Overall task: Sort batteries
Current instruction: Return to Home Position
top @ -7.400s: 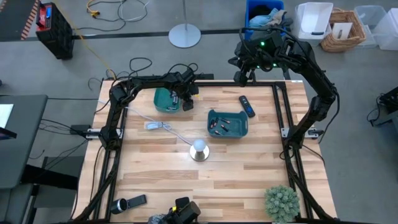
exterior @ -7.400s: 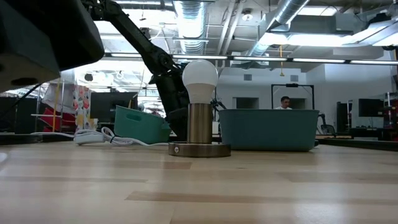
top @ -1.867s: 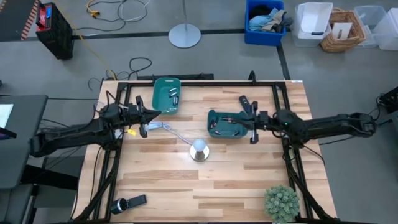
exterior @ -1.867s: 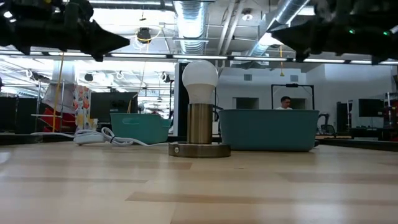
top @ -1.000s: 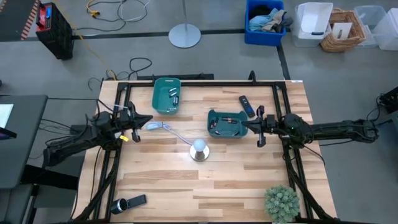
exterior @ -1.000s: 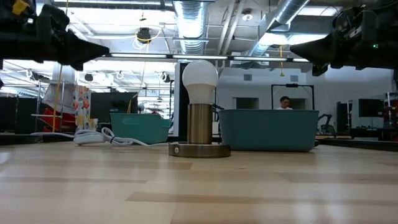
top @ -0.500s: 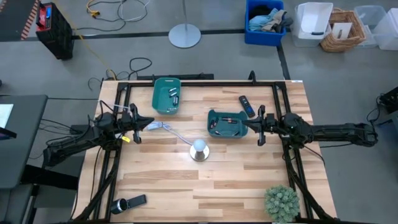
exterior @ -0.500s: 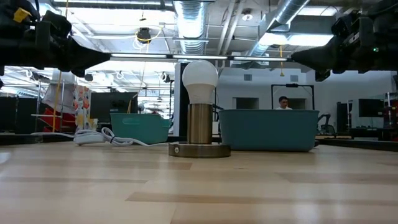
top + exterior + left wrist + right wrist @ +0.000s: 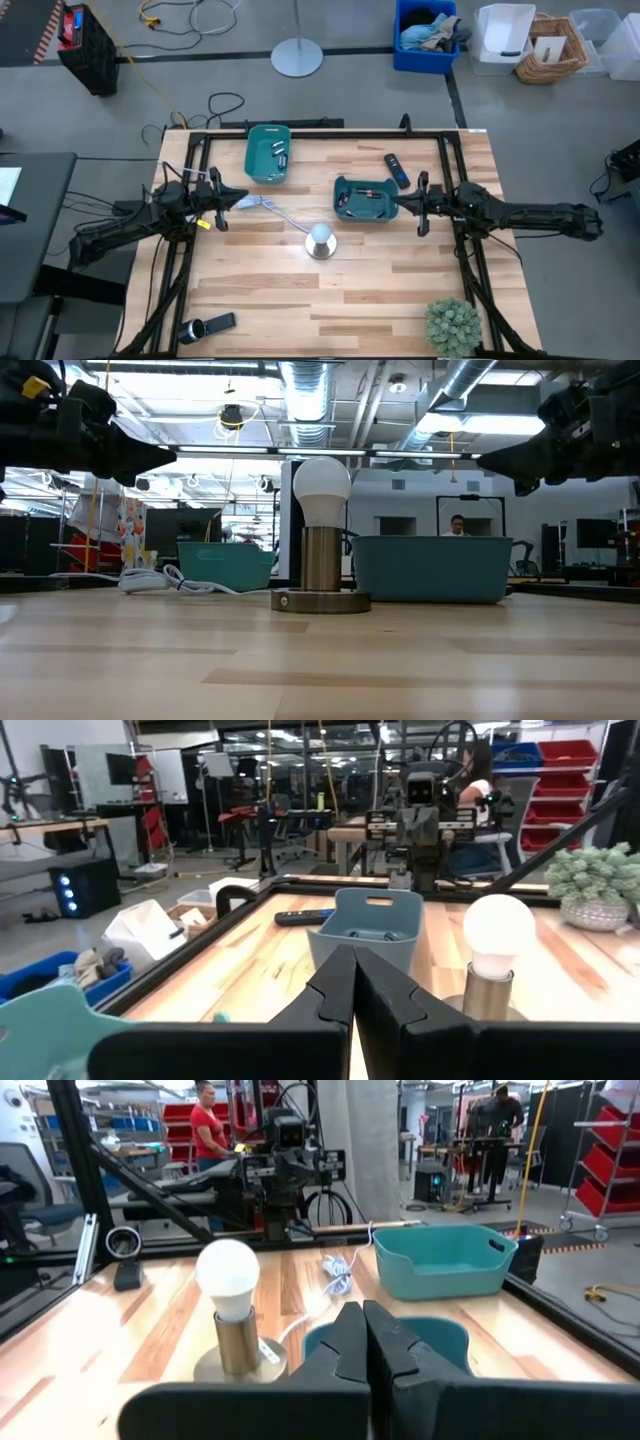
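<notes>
Several small batteries lie in two teal bins: some point(image 9: 278, 153) in the bin point(image 9: 256, 160) at the far left, others point(image 9: 361, 194) in the bin point(image 9: 343, 207) at the table's middle. My left gripper point(image 9: 243, 198) hangs level over the table's left side, shut and empty, pointing at the middle bin point(image 9: 365, 925). My right gripper point(image 9: 391, 200) hangs level just right of the middle bin point(image 9: 450, 1342), shut and empty too. In the low view both are high above the tabletop, the left point(image 9: 170, 453) and the right point(image 9: 485, 458).
A lamp with a white bulb point(image 9: 320, 240) stands near the table's middle, and a white cable point(image 9: 262, 205) runs from it under my left gripper. A black remote point(image 9: 397, 170) lies at the far right. A plant point(image 9: 452, 325) and a flashlight point(image 9: 205, 326) sit near the front edge.
My left gripper has risen over the table's left side, now shut and level. The bins, the batteries and the lamp have not moved.
</notes>
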You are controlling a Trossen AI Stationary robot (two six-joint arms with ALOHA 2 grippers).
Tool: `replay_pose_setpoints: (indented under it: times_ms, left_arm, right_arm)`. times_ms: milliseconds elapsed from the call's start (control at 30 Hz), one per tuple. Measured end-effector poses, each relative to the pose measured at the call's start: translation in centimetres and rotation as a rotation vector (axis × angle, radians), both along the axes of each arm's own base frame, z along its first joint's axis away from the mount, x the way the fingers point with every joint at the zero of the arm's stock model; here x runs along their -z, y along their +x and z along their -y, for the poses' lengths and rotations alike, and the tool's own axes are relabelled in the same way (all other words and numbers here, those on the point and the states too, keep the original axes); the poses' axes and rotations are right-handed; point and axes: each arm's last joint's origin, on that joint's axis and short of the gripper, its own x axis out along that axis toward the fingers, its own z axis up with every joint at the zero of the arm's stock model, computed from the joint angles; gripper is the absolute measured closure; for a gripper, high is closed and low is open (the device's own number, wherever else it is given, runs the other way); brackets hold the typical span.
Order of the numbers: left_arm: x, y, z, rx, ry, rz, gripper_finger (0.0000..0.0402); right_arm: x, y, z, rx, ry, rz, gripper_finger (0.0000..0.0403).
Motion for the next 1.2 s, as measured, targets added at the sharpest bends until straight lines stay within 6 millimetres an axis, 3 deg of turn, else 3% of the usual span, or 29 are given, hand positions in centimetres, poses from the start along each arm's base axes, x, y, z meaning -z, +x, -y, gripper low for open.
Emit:
replay_pose_setpoints:
  times_ms: [533,767,1200]
  left_arm:
    - [0.1,0.2,0.5,-0.081,0.010,-0.015,0.0402]
    - [0.3,0.3,0.7,-0.009,0.038,-0.036,0.0401]
    - [0.2,0.3,0.7,-0.022,-0.085,0.003,0.0388]
  right_arm:
    - [0.6,-0.2,0.0,-0.004,0.032,-0.053,0.0396]
    - [1.8,-0.3,-0.1,0.009,0.219,-0.155,0.0378]
    - [3.0,-0.5,-0.1,0.027,0.264,-0.278,0.0372]
